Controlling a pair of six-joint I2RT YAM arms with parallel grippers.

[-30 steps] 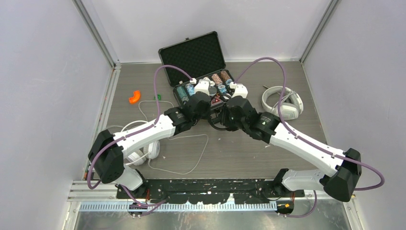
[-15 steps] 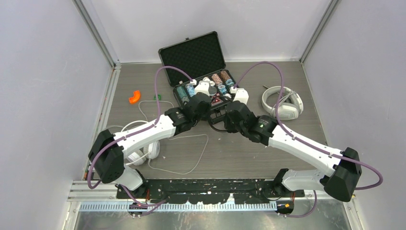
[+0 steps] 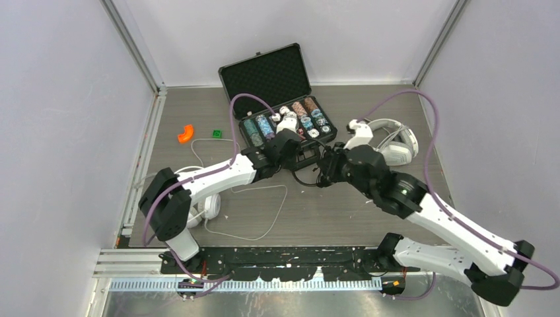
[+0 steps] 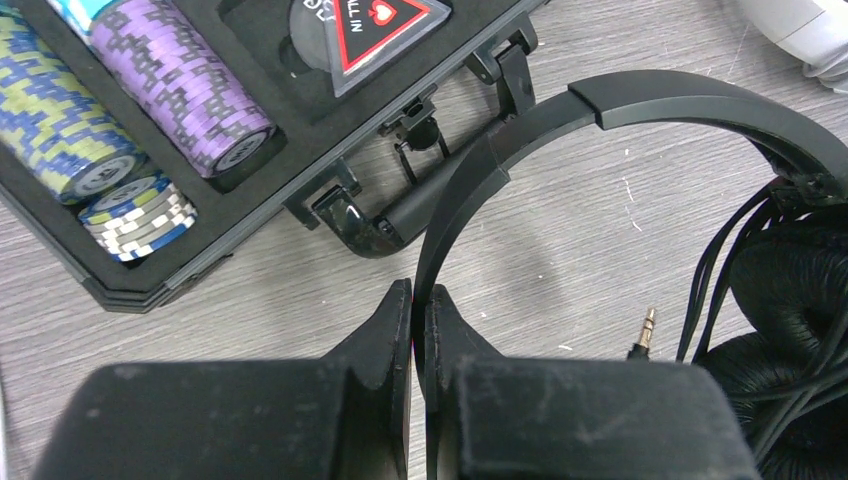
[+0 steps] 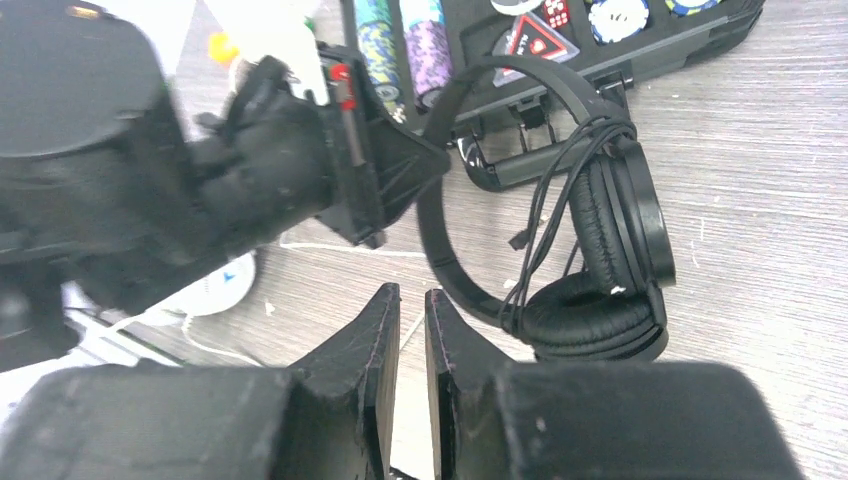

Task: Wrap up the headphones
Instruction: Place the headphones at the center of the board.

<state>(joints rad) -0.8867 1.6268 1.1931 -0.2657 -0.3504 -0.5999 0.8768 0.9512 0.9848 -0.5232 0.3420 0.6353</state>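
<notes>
Top view: grey wood-grain surface (image 3: 343,211). An open black hard case (image 3: 267,76) with foam lining and ribbed chip stacks sits at mid far edge. The slim black headphones (image 3: 305,177) lie just in front of the case, between the left gripper (image 3: 300,157) and the right gripper (image 3: 323,170). The bulky white-grey pair (image 3: 391,140) rests near the far right edge. The white round-cup pair (image 3: 201,206) lies by the near left edge under the left arm, with its cord looped loosely. Left wrist view: the left gripper (image 4: 420,300) is clamped tight on the thin, smooth black headband (image 4: 640,95), which arches right toward wrinkled leatherette pads (image 4: 790,290). A metal jack plug (image 4: 646,333) hangs just off the surface. Right wrist view: the right gripper (image 5: 410,300) has its jaws a narrow slit apart with nothing visible between them, near the lower curve of the headband. The headphones (image 5: 600,230) have stacked cups with thin cord draped over them. The left gripper (image 5: 435,160) pinches the band's upper left.
</notes>
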